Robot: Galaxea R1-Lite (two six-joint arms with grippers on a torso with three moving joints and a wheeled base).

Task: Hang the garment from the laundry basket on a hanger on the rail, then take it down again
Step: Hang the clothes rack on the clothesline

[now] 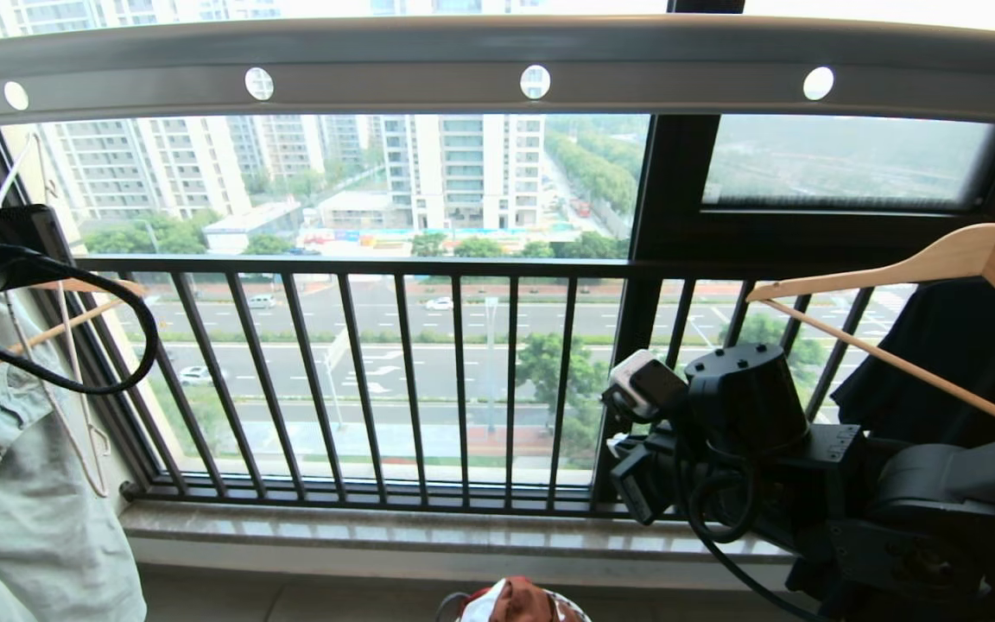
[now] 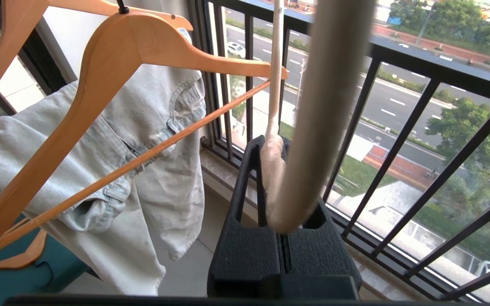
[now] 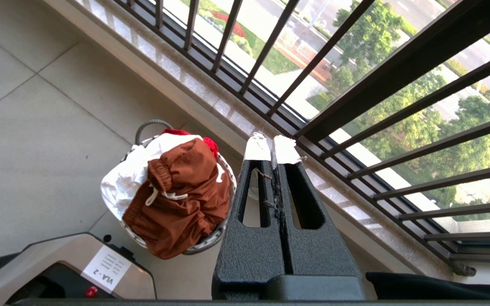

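On a high-rise balcony, the robot's left hand (image 2: 277, 170) is up at far left beside the pale denim garment (image 1: 14, 484) on its wood hanger (image 2: 113, 63), fingers shut tight on the cream-white wire hanger (image 2: 275, 85); its thin wire shows in the head view at the window's left edge (image 1: 74, 380), w/ the shaft rising from between the pinched fingers.

Overhead, the grey rail (image 1: 497, 60) w/ round holes spans the whole scene, nothing hooked on it in view. Black window railing (image 1: 411, 380) runs behind, city street beyond.

Bottom centre, on the tiled floor (image 3: 28, 127) close to the stone sill's edge, the white laundry basket (image 3: 211, 240) holds the rust-brown shorts (image 3: 181, 195), heaped on top of a white cloth (image 3: 121, 178), drawstring showing. Only a sliver of shorts & basket appears in the head view (image 1: 515, 602).

At right, the right hand (image 3: 272, 148) hangs over the floor just beside the basket, taped fingertips pressed together, holding nothing. A second wood hanger (image 1: 938, 259) w/ dark cloth (image 1: 964, 363) sits far right.
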